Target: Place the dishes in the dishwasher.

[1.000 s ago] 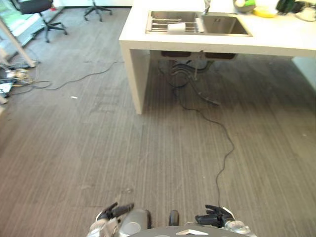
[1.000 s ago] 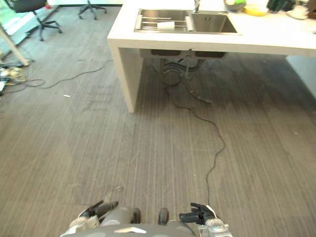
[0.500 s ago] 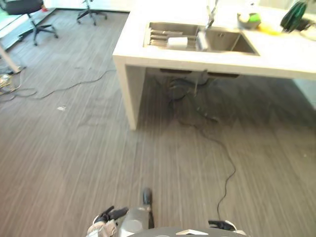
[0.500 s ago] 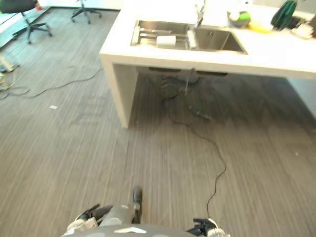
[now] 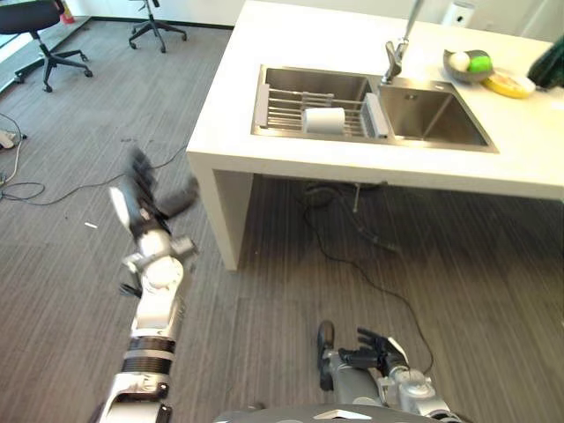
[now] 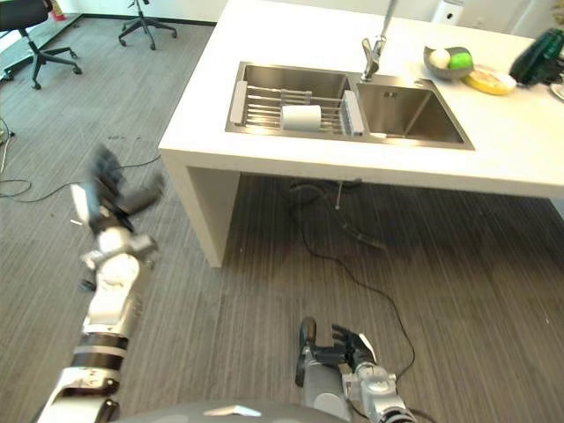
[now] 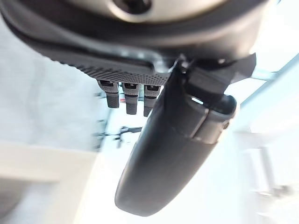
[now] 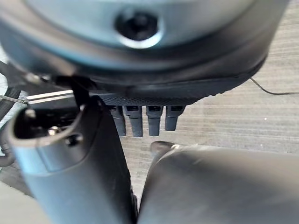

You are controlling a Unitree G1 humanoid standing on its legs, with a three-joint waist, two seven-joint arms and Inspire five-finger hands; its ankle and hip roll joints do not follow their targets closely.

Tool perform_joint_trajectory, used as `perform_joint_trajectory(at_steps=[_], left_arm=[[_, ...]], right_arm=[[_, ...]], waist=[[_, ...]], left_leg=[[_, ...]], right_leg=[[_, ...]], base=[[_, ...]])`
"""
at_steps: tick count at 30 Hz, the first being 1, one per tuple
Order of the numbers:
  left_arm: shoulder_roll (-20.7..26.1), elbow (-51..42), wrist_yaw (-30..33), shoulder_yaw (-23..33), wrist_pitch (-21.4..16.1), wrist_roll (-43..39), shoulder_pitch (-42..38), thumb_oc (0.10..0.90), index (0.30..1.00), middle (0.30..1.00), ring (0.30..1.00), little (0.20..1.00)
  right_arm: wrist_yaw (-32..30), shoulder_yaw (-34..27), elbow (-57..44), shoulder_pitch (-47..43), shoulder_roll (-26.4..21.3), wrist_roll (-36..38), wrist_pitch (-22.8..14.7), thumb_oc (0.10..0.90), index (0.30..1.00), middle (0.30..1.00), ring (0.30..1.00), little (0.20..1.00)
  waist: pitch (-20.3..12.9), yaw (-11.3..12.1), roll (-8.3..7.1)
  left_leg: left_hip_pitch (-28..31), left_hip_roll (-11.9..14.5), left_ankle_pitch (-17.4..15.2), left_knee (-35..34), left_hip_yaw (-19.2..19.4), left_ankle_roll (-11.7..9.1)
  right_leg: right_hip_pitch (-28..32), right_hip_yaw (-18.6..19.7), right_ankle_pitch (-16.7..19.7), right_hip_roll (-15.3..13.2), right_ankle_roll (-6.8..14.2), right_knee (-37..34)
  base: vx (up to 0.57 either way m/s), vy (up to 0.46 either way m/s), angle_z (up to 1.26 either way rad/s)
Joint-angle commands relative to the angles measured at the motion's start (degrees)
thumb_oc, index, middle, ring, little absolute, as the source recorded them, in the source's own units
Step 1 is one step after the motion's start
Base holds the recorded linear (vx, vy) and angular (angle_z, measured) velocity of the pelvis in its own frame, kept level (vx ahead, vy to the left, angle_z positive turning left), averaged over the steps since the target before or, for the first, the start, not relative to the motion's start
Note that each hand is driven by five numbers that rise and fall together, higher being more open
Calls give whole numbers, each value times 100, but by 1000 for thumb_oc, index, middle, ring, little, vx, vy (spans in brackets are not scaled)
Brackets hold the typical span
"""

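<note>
- Barely started: the one dish I can make out, a white cup [image 5: 324,120], lies on the rack [image 5: 310,109] in the sink [image 5: 432,113]; no dishwasher visible.
- Left hand [image 5: 141,196] raised in the air over the floor [image 5: 79,291], left of the worktop [image 5: 264,157], fingers spread, holding nothing.
- Right hand [image 5: 374,351] low beside the leg, fingers loosely open, empty.
- Bowl [image 5: 468,66] with fruit sits on the worktop beyond the sink, near the tap [image 5: 398,42].
- Left worktop corner lies between left hand and rack; judge the arm must go over that edge.
- Open floor all round; chairs [image 5: 40,26] well apart.
- Everything left: reach, grasp, carry, load.
</note>
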Motion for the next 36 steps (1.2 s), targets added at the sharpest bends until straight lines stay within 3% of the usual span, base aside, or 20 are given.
perform_joint_trajectory(at_steps=[1,2,3,7,10,11,12,15,17,18,20,21,23,28,31,32,34,36], left_arm=[[180,-689,356,-256,-403,1113,-308,800,900,900,900,900],[169,-857,487,-209,-404,1322,-262,800,900,900,900,900],[222,-1054,483,-177,-396,1595,-174,800,900,900,900,900],[385,-1565,23,-161,-337,1869,265,800,900,900,900,900],[553,-1712,-325,-186,-292,1848,434,800,900,900,900,900],[587,-1684,-376,-245,-288,1834,403,800,900,900,900,900],[642,-1677,-379,-337,-309,2048,271,800,900,900,900,900],[680,-1723,-424,-401,-253,2131,194,800,900,900,900,900],[860,-1687,-771,-696,-68,2263,-163,800,900,900,900,900],[1025,-1649,-1037,-896,18,2460,-385,800,900,900,900,900],[1019,-1636,-1035,-916,18,2466,-398,800,900,900,900,900],[1318,-1911,-1395,-1048,98,2658,-584,800,900,900,900,900],[1559,-1774,-1733,-1234,149,2598,-918,800,900,900,900,900],[1861,-1746,-2300,-1603,308,2627,-1499,800,900,900,900,900],[1774,-1474,-2811,-2074,510,2260,-2011,800,900,900,900,900],[1791,-1319,-3282,-2653,703,2472,-2637,800,900,900,900,900],[1786,-1307,-3278,-2667,701,2473,-2653,800,900,900,900,900],[1514,-920,-3468,-3060,782,2642,-3046,800,900,900,900,900]], right_arm=[[-128,371,424,640,129,-111,100,800,900,900,900,900],[-121,400,457,642,98,-179,125,800,900,900,900,900],[-118,403,484,644,123,-222,117,800,900,900,900,900],[-88,408,489,435,-40,-344,85,800,900,900,900,900],[-83,391,415,259,-135,-337,74,800,900,900,900,900],[-86,380,395,178,-191,-304,75,800,900,900,900,900],[-66,445,336,69,-290,-293,52,800,900,900,900,900],[-55,474,322,24,-352,-313,72,800,900,900,900,900],[-46,438,378,-6,-461,-288,127,800,900,900,900,900],[59,446,479,35,-465,-382,198,800,900,900,900,900],[63,431,482,41,-464,-388,197,800,900,900,900,900],[95,477,538,46,-444,-534,212,800,900,900,900,900],[261,522,569,107,-366,-500,257,800,900,900,900,900],[482,657,500,221,-236,-567,295,800,900,900,900,900],[560,792,433,87,-249,-628,365,800,900,900,900,900],[629,835,430,130,-194,-691,422,800,900,900,900,900],[630,825,429,129,-191,-692,423,800,900,900,900,900],[657,859,400,138,-230,-733,441,800,900,900,900,900]], waist=[[-319,-144,-18],[-351,-153,-69],[-443,-96,-54],[-667,-3,129],[-599,31,206],[-505,42,193],[-253,121,89],[-177,142,74],[-186,142,115],[-283,168,220],[-275,192,203],[-321,135,262],[-521,35,218],[-672,-26,222],[-684,-62,214],[-664,-134,213],[-661,-128,210],[-673,-231,234]], left_leg=[[-454,-62,210,-180,-37,-319],[-416,-62,242,-180,17,-359],[-406,-43,236,-180,-20,-379],[-337,125,433,-40,-70,-565],[-555,304,501,768,-93,-744],[-760,385,783,1383,0,-899],[-1329,451,1231,2575,-6,-1089],[-1524,432,1135,2910,-68,-1084],[-1850,368,977,2024,310,-867],[-1803,113,828,963,389,-646],[-1689,76,896,789,407,-629],[-1468,22,816,664,280,-546],[-983,-28,789,26,317,-457],[-789,37,710,-180,371,-432],[-768,70,698,-180,421,-426],[-759,69,669,-180,418,-412],[-759,69,669,-180,415,-412],[-728,77,636,-180,437,-402]], right_leg=[[974,318,663,90,190,159],[1008,259,878,16,207,2],[1180,189,834,2,161,-183],[1756,71,774,178,8,-848],[1920,82,596,273,-91,-875],[2003,32,537,262,-163,-875],[2171,-18,473,172,-316,-875],[2269,-56,372,167,-348,-875],[2407,-108,313,177,-334,-875],[2446,-63,266,304,-278,-875],[2474,-51,246,276,-264,-875],[2468,-87,215,316,-277,-875],[2401,-85,370,358,-243,-846],[2366,-45,383,434,-223,-827],[2362,-20,353,471,-240,-858],[2364,-1,333,484,-235,-848],[2365,-3,332,483,-235,-848],[2381,29,293,492,-239,-836]], base=[[159,-119,79],[154,-118,80],[255,-178,52],[291,-190,12],[112,-148,-29],[40,-204,-28],[123,-247,-9],[77,-82,-5],[279,-18,-7],[235,33,31],[129,28,18],[97,4,-12],[115,-20,-41],[53,-7,-23],[1,8,-10],[0,0,0],[3,6,-4],[27,17,-15]])
